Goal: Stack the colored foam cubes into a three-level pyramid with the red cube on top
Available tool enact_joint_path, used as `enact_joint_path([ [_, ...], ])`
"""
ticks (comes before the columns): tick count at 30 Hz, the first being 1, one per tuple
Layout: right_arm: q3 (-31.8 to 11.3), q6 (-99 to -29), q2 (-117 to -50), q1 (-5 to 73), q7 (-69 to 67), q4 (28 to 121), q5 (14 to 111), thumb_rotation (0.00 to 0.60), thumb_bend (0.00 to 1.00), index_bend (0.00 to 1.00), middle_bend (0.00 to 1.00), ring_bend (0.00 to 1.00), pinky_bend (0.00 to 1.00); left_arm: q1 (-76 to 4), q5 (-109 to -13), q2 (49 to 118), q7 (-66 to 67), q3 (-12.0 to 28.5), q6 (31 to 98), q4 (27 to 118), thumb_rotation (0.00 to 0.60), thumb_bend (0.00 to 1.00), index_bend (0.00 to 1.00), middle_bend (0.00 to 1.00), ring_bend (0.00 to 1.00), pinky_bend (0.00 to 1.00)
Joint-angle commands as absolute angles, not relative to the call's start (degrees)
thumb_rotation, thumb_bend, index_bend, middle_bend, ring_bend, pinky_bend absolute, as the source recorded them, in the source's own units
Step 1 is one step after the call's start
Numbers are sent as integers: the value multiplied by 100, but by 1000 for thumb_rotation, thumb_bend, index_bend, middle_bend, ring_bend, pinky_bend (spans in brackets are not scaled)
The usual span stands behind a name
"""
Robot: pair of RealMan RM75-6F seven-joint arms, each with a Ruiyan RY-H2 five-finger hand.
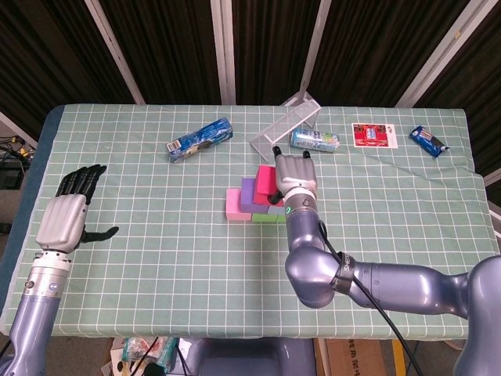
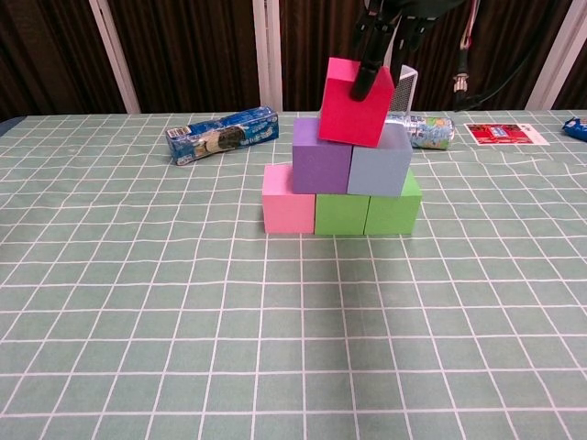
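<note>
Altogether six cubes: one red cube (image 2: 356,103), five below.

Six foam cubes (image 2: 341,191); two snack packs (image 2: 223,134).

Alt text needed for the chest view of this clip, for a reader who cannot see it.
A red cube, tilted and held from above by the right hand, sits atop a purple cube and a grey-blue cube. Below are a pink cube and two green cubes on a green checked tablecloth.
</note>
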State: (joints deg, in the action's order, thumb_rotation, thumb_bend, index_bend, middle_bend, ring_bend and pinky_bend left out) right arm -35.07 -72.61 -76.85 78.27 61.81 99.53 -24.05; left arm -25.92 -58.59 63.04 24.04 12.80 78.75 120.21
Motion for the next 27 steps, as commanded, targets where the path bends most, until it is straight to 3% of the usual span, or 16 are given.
enact_joint_path([
  [1,-3506,-7265,-7694,7823,6179,9956,-2389,600,303,67,550,375,40,-2594,-5863,6305,2406,1276,7870,12023,600,121,0,37,27,26],
  [27,-3424,-7267,-7763,7788,6193,10022,-2160,600,301,67,550,366,41,-2602,-5835,6291,2418,1266,7861,12032,600,121,0,37,27,27],
])
